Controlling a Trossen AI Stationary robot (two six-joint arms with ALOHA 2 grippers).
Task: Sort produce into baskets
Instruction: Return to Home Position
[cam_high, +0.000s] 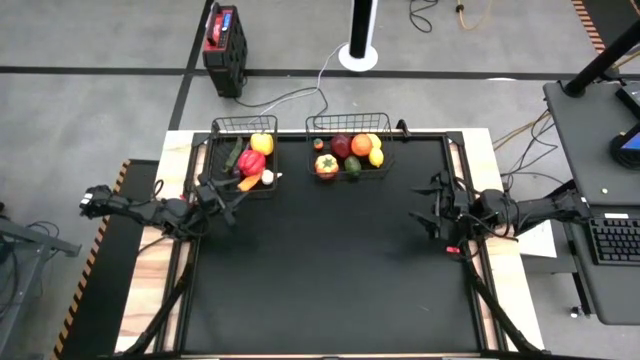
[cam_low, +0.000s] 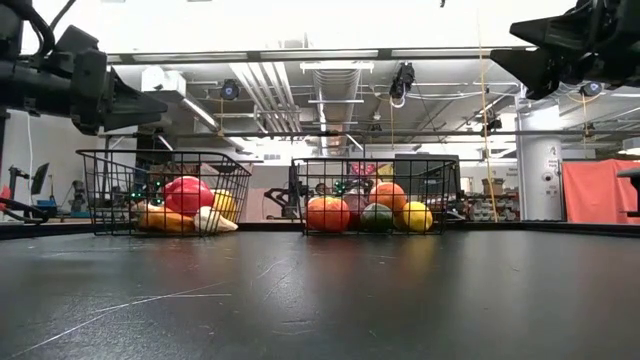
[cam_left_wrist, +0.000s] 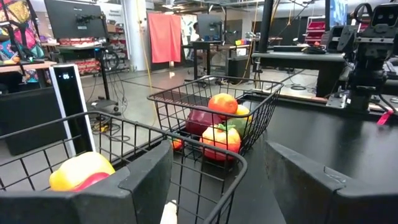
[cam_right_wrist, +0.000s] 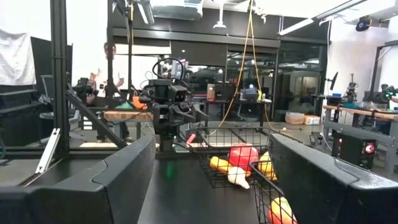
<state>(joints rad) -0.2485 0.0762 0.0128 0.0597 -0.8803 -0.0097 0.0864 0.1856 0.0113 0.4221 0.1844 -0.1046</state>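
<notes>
Two black wire baskets stand at the table's far edge. The left basket (cam_high: 244, 157) holds a yellow pepper, a red pepper, a carrot and a white garlic. The right basket (cam_high: 350, 148) holds an orange, a lemon, a dark red fruit, an avocado and an orange-red pepper. In the low view they are the left basket (cam_low: 165, 191) and the right basket (cam_low: 373, 195). My left gripper (cam_high: 222, 196) is open and empty just in front of the left basket. My right gripper (cam_high: 428, 205) is open and empty above the table's right side.
The black table top (cam_high: 330, 260) lies bare between and in front of the arms. A desk with a keyboard (cam_high: 612, 240) stands to the right of the table. A person (cam_right_wrist: 112, 68) shows in the room behind the left arm in the right wrist view.
</notes>
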